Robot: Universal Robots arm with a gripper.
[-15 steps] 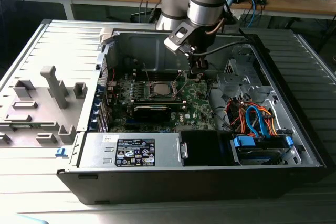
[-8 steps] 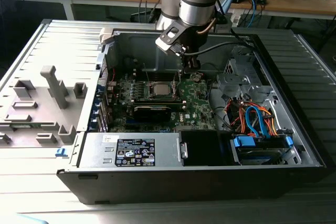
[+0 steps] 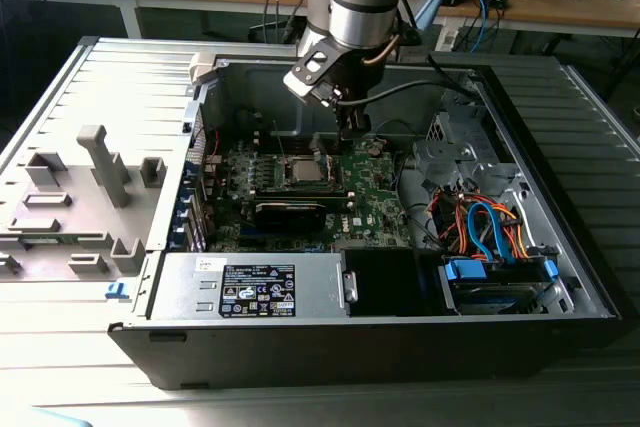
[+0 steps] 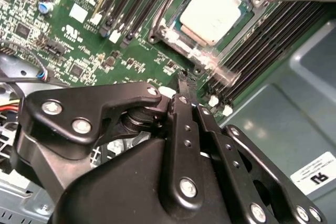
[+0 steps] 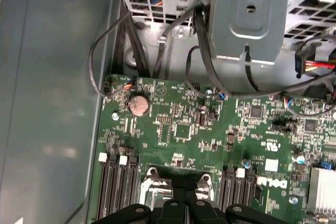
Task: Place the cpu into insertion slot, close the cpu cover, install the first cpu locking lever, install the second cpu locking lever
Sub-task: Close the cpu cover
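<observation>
1. Grey-topped cpu (image 4: 212,11) sits in the slot (image 4: 173,38) on the green board (image 4: 131,59).
2. Gripper (image 4: 185,81): fingers pressed together, tips just beside the slot's corner.

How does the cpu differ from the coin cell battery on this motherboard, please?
The cpu is square; the coin cell battery is round. The cpu's top is pale grey metal, while the battery looks coppery. The cpu sits in the insertion slot between banks of memory slots; the battery sits near a corner of the board. Both lie flat on the green motherboard.
</observation>
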